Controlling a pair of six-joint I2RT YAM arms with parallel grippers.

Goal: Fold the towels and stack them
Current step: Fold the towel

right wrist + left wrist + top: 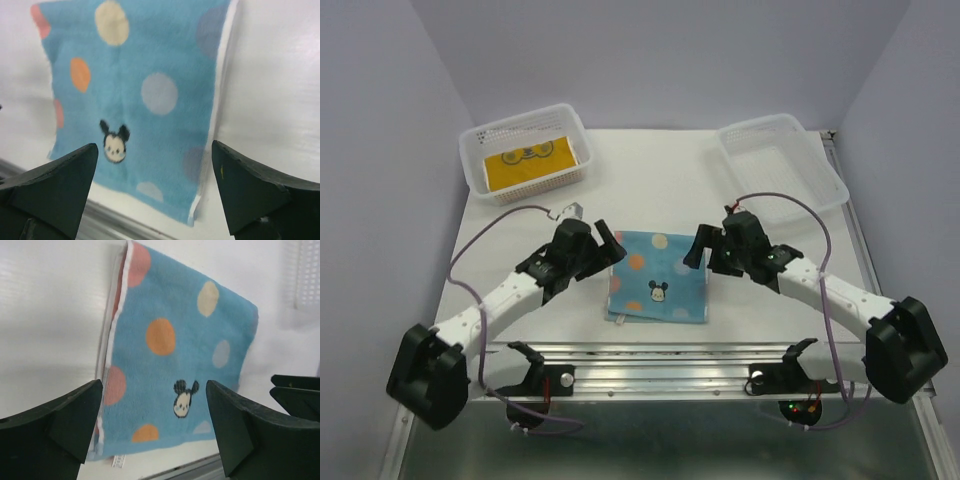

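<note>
Both left hand (608, 243) and right hand (697, 250) flank the towel (658, 280), fingers spread.

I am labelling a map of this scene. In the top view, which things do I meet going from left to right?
left basket holding a yellow towel → left gripper → blue dotted towel → right gripper → right basket

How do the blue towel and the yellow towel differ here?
The blue towel lies on the table; the yellow towel sits in a basket. The blue towel has coloured dots and a mouse face; the yellow towel has dark marks. Both lie flat, ungripped.
</note>
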